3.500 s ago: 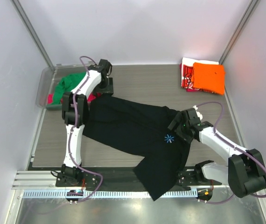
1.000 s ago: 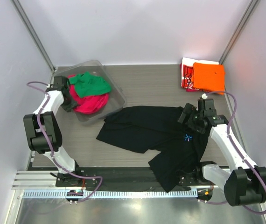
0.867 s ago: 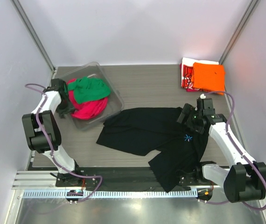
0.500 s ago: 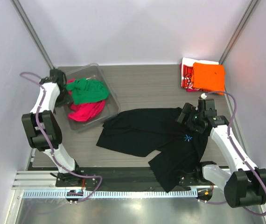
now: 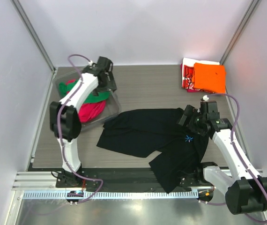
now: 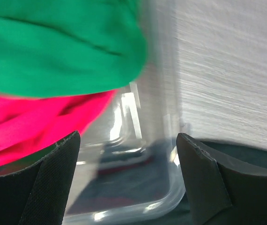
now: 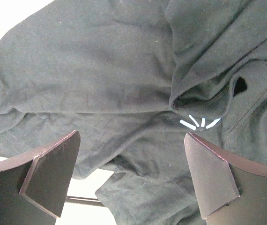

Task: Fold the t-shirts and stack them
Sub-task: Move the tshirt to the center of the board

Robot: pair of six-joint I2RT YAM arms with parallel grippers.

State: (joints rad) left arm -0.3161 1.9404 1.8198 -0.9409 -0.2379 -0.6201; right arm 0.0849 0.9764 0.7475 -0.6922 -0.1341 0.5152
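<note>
While our left gripper (image 6: 126, 138) gapes over the clear plastic bin (image 6: 168, 187), our right gripper (image 7: 131, 136) gapes right of it. A black cloth tee (image 7: 100, 70) lies beneath.

Overhead view takes all; wrist views look down close (bin (image 6: 138, 154) left, black t-shirt (image 7: 100, 70) right).

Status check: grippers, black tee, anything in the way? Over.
Left gripper open over the bin; right gripper open over the black tee. Tee crumpled, unfolded, draped past near edge. Bin at its left corner.

Readable text: none in any view.
black tee (image 5: 147, 129): light-blue starburst (image 7: 200, 123), no letters.
red-and-white tee (image 5: 186, 75), upper right: print illegible.
</note>
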